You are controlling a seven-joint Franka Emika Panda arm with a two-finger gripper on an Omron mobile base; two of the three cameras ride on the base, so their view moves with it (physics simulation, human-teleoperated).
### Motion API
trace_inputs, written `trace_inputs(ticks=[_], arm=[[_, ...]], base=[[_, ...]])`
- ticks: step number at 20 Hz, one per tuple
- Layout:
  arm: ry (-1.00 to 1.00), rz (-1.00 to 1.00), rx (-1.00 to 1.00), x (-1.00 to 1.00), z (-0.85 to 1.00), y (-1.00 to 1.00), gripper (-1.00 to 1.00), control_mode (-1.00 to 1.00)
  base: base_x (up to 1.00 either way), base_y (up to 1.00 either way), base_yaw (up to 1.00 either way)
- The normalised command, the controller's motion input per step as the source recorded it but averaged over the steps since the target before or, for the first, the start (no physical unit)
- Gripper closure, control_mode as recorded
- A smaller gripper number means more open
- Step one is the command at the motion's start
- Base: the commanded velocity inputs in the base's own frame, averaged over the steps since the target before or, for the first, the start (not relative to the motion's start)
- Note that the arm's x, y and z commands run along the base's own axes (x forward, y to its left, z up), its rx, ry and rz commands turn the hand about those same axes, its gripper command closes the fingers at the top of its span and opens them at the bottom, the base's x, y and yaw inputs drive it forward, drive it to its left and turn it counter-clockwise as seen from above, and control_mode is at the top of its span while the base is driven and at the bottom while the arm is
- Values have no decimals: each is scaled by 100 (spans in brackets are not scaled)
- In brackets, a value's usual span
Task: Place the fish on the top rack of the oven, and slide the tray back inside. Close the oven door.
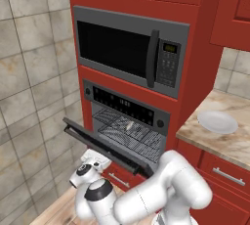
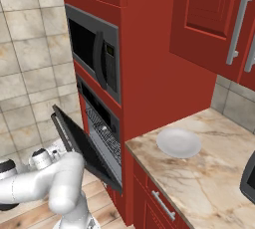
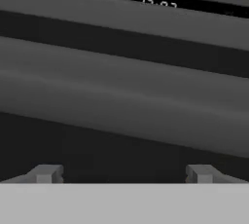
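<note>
1. The gripper (image 3: 124, 173) has its fingertips (image 3: 46, 173) spread wide apart, with nothing between them.
2. It sits close under the oven door (image 1: 105, 148), facing the door's horizontal bar handle (image 3: 121, 96); whether it touches is unclear.
3. The oven door hangs partly open, tilted outward from the oven (image 1: 128, 105).
4. The fish (image 1: 129, 126) lies on the top rack (image 1: 124, 131), which sits inside the oven cavity.
5. A round white plate (image 1: 217, 122) rests on the counter (image 1: 229, 143) beside the oven.
</note>
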Motion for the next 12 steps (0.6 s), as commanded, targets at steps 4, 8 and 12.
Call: trace_inputs(ticks=[4, 8, 12], arm=[[-52, -13, -25, 98, 0, -61, -100, -100], [-42, -11, -8, 100, -4, -93, -100, -100], [-34, -10, 0, 100, -18, -100, -100, -100]], base=[[0, 0, 0], [0, 0, 0], [0, 0, 0]])
